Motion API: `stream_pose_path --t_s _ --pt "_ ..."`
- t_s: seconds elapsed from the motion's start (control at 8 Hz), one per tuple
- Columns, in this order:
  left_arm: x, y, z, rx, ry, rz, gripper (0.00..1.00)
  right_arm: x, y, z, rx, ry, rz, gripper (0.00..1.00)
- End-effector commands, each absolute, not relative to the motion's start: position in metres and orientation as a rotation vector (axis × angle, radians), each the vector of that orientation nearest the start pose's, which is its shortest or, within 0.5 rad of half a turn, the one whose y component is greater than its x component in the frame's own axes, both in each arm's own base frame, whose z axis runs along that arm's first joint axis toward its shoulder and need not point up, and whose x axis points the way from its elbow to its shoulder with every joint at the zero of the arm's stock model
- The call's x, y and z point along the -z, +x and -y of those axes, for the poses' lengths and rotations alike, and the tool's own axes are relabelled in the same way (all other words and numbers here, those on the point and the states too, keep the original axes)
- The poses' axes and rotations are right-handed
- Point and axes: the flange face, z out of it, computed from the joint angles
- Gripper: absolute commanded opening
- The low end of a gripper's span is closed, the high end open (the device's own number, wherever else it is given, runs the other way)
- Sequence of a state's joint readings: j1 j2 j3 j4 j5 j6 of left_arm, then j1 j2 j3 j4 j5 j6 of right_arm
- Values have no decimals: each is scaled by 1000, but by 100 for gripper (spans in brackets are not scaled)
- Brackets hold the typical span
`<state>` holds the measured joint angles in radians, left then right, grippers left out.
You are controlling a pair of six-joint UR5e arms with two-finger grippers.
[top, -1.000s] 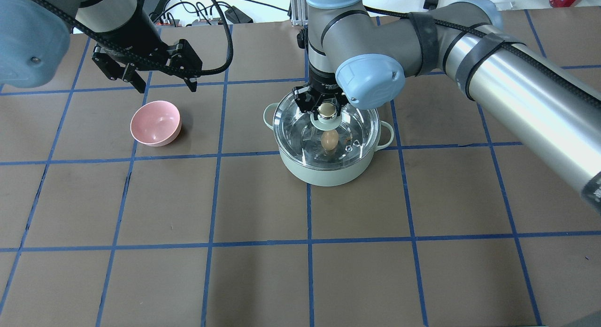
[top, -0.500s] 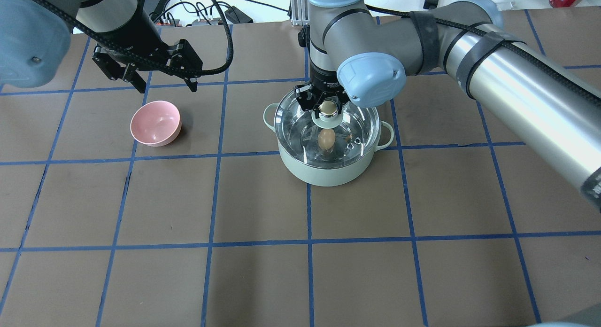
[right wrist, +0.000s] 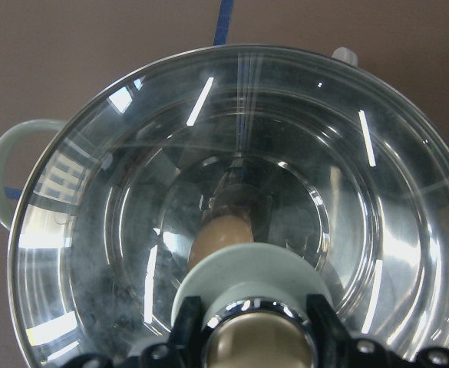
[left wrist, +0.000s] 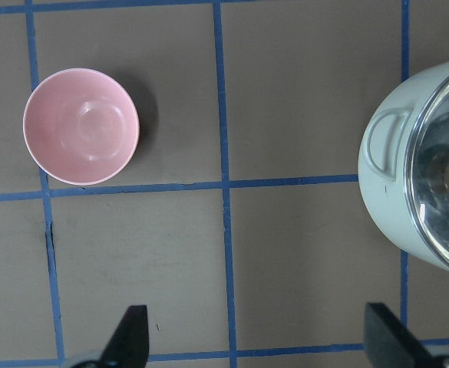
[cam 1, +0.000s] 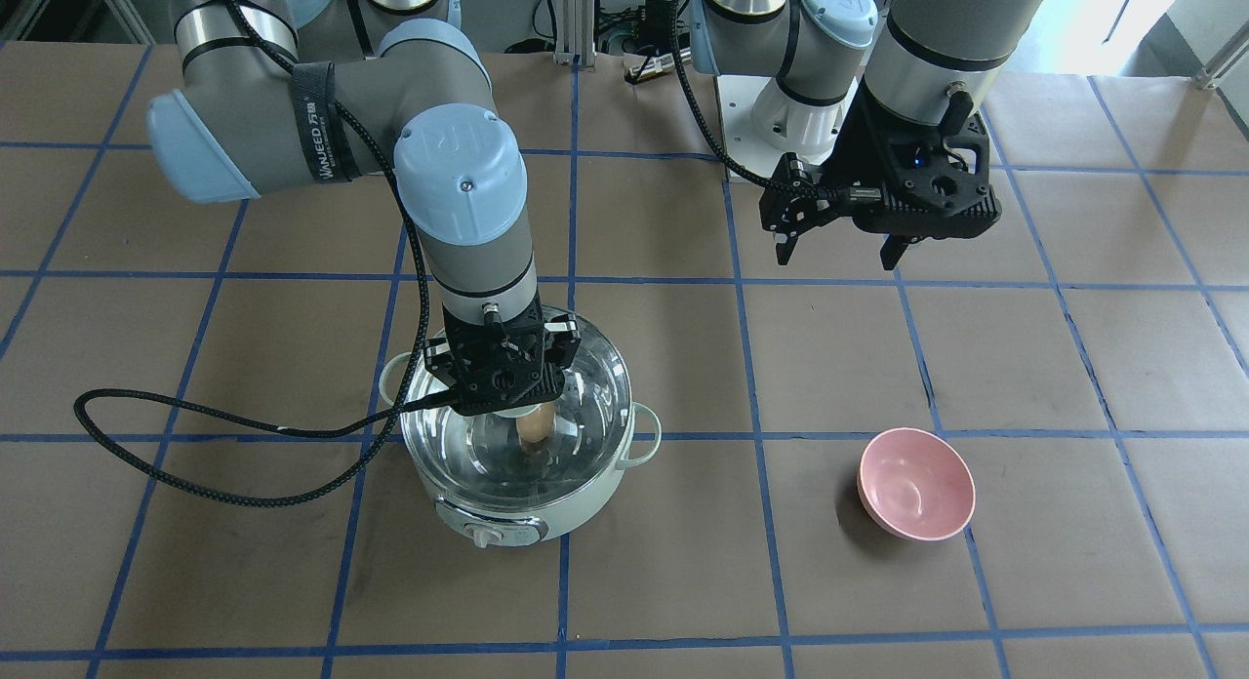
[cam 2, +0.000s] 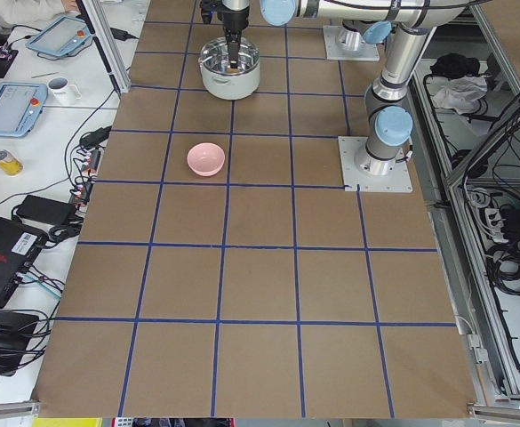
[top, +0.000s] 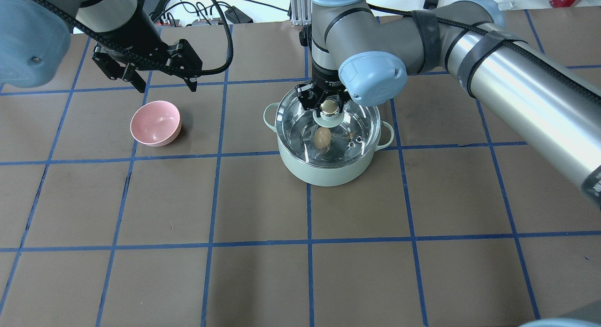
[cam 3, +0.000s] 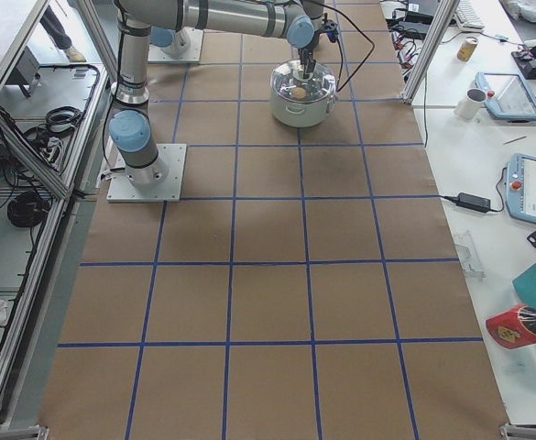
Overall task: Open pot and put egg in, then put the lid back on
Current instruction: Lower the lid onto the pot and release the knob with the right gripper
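Observation:
The mint-green pot (top: 324, 174) stands mid-table, its control knob facing the operators' side (cam 1: 485, 534). The tan egg (top: 322, 138) lies inside on the steel bottom and shows through the glass in the right wrist view (right wrist: 220, 234). The clear glass lid (top: 361, 125) is level over the pot's rim; I cannot tell whether it rests on it. My right gripper (top: 329, 106) is shut on the lid's knob (right wrist: 256, 337) from above. My left gripper (top: 167, 89) is open and empty, hovering behind the pink bowl.
A pink bowl (top: 156, 122) sits empty to the left of the pot, about one grid square away, and also shows in the left wrist view (left wrist: 80, 126). The right arm's black cable (cam 1: 195, 464) loops in the air beside the wrist.
My right gripper has moved a little sideways with the lid, keeping it in line with the pot's rim. The left arm and the bowl have not moved.

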<state>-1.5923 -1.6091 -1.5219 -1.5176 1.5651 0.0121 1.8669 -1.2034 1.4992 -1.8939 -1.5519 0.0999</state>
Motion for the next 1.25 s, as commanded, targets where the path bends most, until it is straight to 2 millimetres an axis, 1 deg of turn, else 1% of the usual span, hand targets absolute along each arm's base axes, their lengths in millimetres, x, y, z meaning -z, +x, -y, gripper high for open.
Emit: stream_pose_path --t_s 0.0,0.12,0.38,0.5,0.62,0.75,0.88,1.0,1.12 --pt "-500 -145 511 113 48 -3144 100 -348 313 563 36 -304 -3102 0" --pt "-500 -145 511 113 51 -3144 100 -349 313 564 55 -304 -3100 14" --pt "-500 -145 511 113 53 -3144 100 -348 314 566 79 -306 -3098 100" --pt "-500 -145 511 113 56 -3144 100 -348 314 565 79 -310 -3096 100" --pt "-500 -145 511 113 56 -3144 100 -356 313 563 96 -311 -3097 100" --pt "-500 -145 511 113 56 -3145 100 -376 305 557 119 -289 -3101 100" --pt "-500 -145 511 113 58 -3144 100 -415 284 543 160 -249 -3136 100" --pt "-500 -145 511 113 58 -3144 100 -442 257 535 162 -189 -3149 100" --pt "-500 -145 511 113 58 -3144 100 -467 224 535 218 -118 -3149 100"
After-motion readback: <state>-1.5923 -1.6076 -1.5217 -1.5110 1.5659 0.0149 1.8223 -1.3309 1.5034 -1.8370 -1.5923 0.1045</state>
